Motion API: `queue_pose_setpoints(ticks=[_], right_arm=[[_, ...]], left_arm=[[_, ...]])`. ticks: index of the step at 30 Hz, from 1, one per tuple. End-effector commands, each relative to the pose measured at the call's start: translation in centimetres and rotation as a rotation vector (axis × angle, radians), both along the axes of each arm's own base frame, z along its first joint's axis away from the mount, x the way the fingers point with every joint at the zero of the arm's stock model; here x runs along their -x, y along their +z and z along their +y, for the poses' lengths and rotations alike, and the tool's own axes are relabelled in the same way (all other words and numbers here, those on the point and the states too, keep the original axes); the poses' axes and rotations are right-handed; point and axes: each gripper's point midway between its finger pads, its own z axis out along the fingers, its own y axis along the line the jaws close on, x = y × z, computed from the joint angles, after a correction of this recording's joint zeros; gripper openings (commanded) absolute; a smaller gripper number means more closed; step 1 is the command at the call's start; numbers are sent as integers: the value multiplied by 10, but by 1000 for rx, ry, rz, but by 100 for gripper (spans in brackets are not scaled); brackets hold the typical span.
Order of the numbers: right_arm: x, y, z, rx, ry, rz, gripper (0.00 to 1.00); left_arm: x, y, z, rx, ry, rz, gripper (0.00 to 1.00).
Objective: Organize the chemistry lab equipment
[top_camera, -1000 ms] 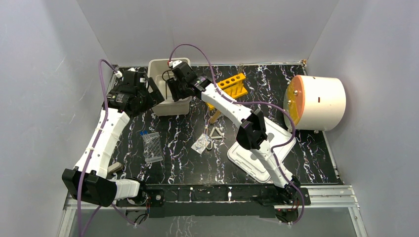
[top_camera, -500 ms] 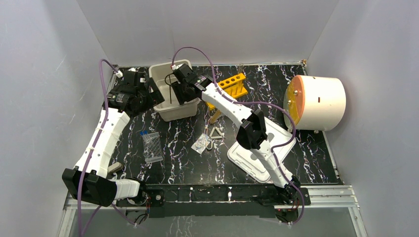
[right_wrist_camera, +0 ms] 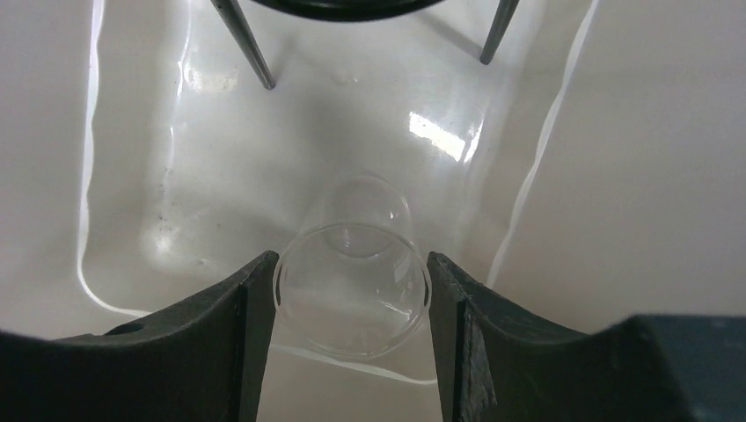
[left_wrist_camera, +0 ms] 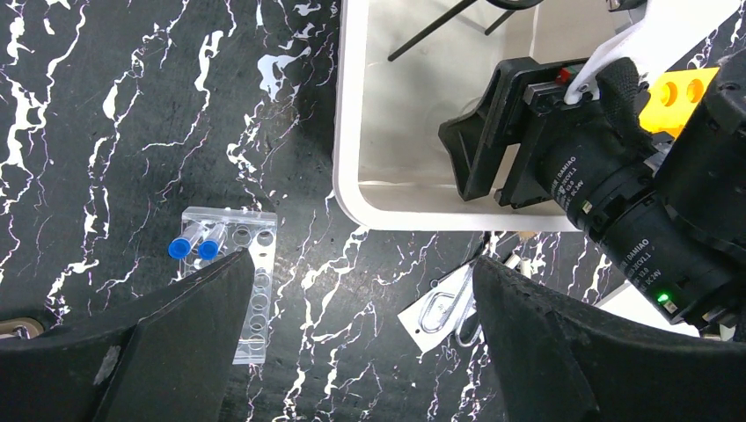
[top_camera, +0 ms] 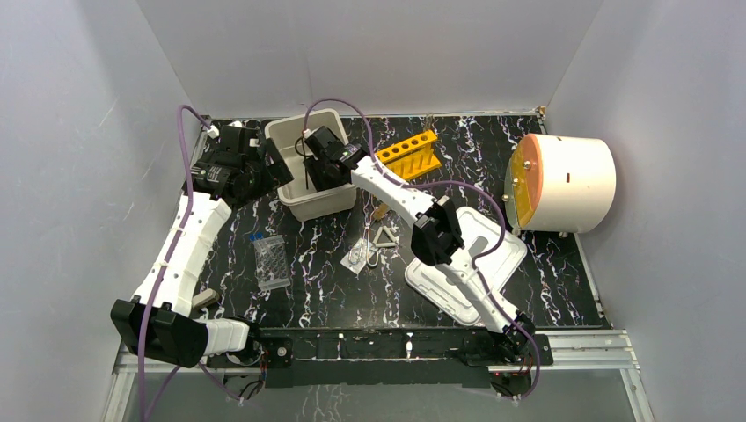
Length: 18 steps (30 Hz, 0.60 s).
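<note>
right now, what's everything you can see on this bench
table: one, black with white veins, underneath everything
bin: one, off-white, back left
ring stand: one, black wire, inside the bin
glass dish: one, clear, in the bin, between the right gripper's fingers
tube rack: one, yellow, right of the bin
vial rack: one, clear, front left
vials: two, blue-capped, in the vial rack
triangle: one, white, centre
tweezers: one, metal, left of the triangle
packet: one, clear, by the tweezers
stick: one, tan, behind the triangle
drum: one, white with an orange face, far right
tray: one, white, front right
left gripper: one, black, open, beside the bin
right gripper: one, black, closed on the glass dish
</note>
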Motion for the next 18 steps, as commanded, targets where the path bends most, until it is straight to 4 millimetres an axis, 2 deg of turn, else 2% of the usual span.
queue_pose_setpoints(ticks=[1, 4, 8, 12, 15, 18], right_arm=[[-11, 16, 5, -27, -1, -62, 62], [-12, 18, 6, -32, -2, -68, 70], [-13, 35, 10, -70, 5, -83, 83], [-7, 54, 18, -134, 30, -81, 86], [-5, 77, 23, -194, 35, -91, 87], [-4, 113, 27, -271, 36, -129, 87]], left_arm=[[0, 17, 1, 9, -10, -54, 95], [-1, 18, 1, 5, -12, -56, 95], [-1, 18, -1, 12, -26, -60, 96], [-3, 21, -4, 11, -57, -69, 98], [-2, 24, -5, 10, -64, -77, 98], [-2, 27, -5, 8, -68, -85, 98]])
